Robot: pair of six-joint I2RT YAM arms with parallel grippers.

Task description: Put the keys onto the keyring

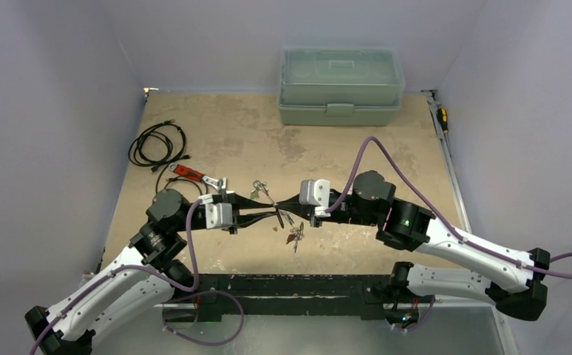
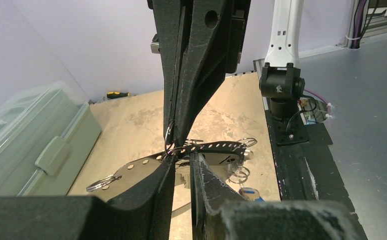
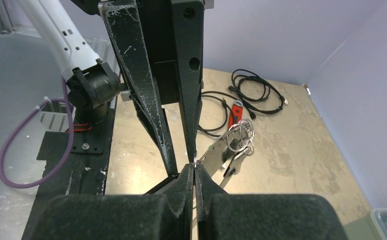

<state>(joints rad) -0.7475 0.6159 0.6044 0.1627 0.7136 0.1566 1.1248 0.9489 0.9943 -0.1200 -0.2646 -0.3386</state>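
Both grippers meet low over the middle of the table. My right gripper (image 3: 194,169) is shut on a thin wire loop, the keyring (image 2: 168,135). A flat silvery key (image 2: 131,172) with small rings (image 3: 239,135) and a dark perforated strip (image 2: 216,146) hang from that loop. My left gripper (image 2: 185,157) has its tips at the same spot, jaws a narrow gap apart. Whether they pinch the strip or the loop is hidden. More keys (image 1: 294,235) hang just below the grippers, and a blue-headed key (image 2: 249,192) shows among them. More of the held bunch hangs just behind the grippers.
A red-handled wrench (image 1: 194,173) and a coiled black cable (image 1: 157,144) lie at the left. A grey-green toolbox (image 1: 341,87) stands at the back. A screwdriver (image 1: 442,118) rests by the right wall. The black base plate (image 1: 290,285) runs along the near edge.
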